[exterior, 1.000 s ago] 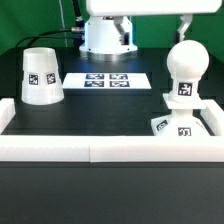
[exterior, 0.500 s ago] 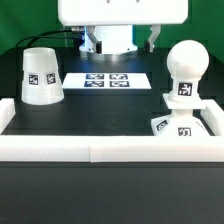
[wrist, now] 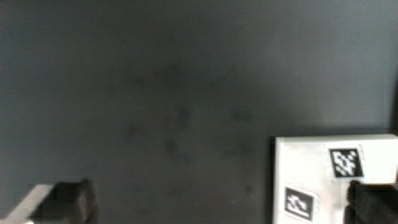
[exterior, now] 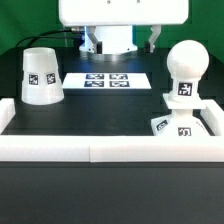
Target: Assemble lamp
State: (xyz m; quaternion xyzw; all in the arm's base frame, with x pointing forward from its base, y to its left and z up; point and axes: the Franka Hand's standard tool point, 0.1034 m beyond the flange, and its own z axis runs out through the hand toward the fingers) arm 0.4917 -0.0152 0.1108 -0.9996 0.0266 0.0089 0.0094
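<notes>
With the bulb (exterior: 185, 65) already upright on its short neck in the square base (exterior: 182, 123), at the exterior view's right, against the white rail (exterior: 110, 149): seated there, probably so the corner braces the base during screwing. Bulb step judged done; shade step not yet.

- Cone shade (exterior: 42, 75) alone at the exterior view's left, wide end down on the black tabletop (exterior: 105, 108), well apart from the base. Tag facing camera.
- Marker board (exterior: 108, 79) flat between shade and bulb, nearer the back.
- Arm body high at the top of the exterior view; hand visible just below it.
- Wrist view: hand (wrist: 222, 200) over bare tabletop, dark finger (wrist: 63, 200) at one edge, other finger (wrist: 377, 198) at the opposite; spread wide, nothing between.
- Tagged white part (wrist: 338, 170) near one finger, not touching as far as can be told; likely the marker board.
</notes>
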